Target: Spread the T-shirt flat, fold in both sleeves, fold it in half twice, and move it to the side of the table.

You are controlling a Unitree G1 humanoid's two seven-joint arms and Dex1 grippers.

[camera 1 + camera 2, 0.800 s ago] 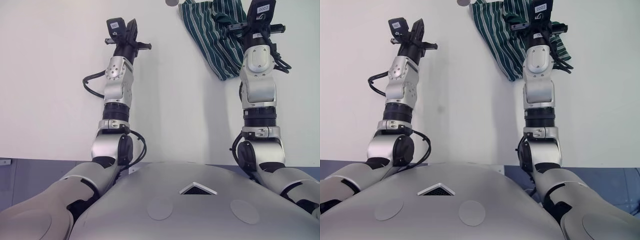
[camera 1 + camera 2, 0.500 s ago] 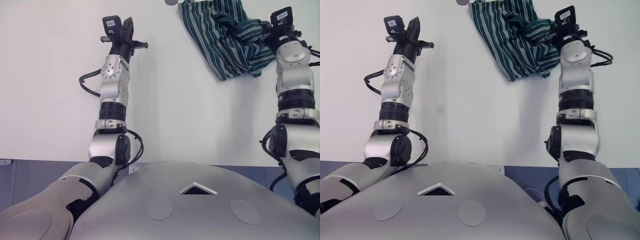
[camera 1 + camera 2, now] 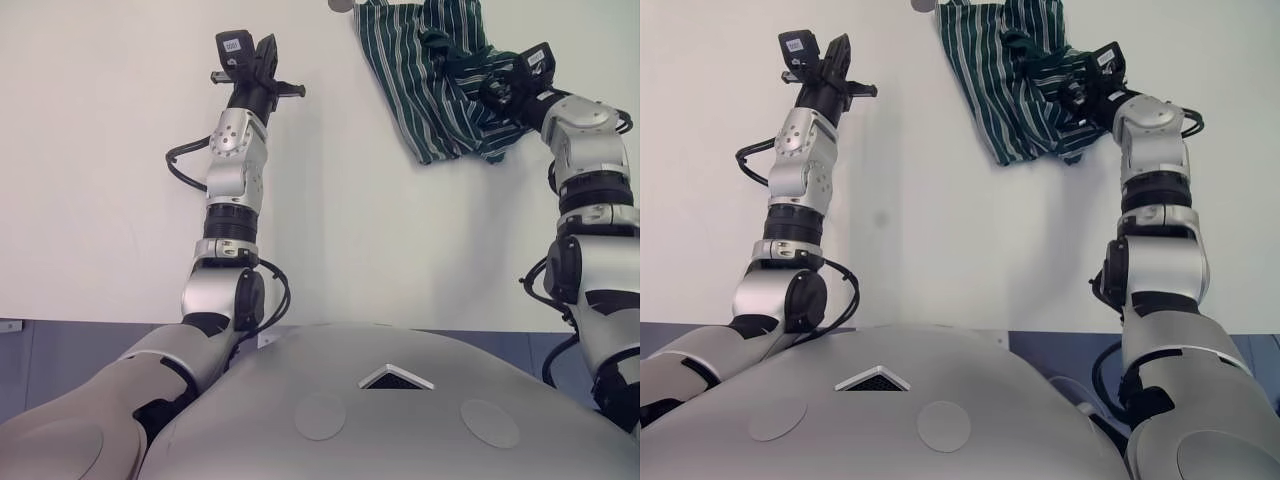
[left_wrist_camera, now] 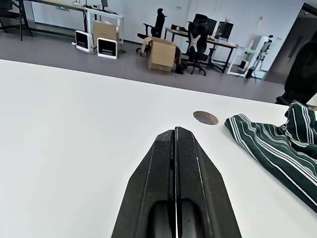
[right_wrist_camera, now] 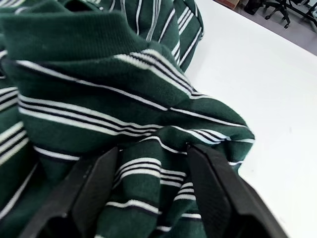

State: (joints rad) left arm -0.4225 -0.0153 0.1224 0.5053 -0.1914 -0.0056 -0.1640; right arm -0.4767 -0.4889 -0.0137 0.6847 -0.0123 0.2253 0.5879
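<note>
Head view: the crumpled T-shirt (image 3: pixel 420 80) lay far right on the table (image 3: pixel 100 150). Left wrist: the left gripper (image 4: pixel 174 136) was clenched, empty. Right wrist: the right gripper (image 5: pixel 148 153) stood spread astride a bunch; closing there risked pinching several layers.

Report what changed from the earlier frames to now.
The right gripper came down onto the right side of the T-shirt. Its open fingers now straddle a fold at the shirt's right edge, and the shirt has slid slightly leftward. The left gripper kept its place, shut, over the table.
</note>
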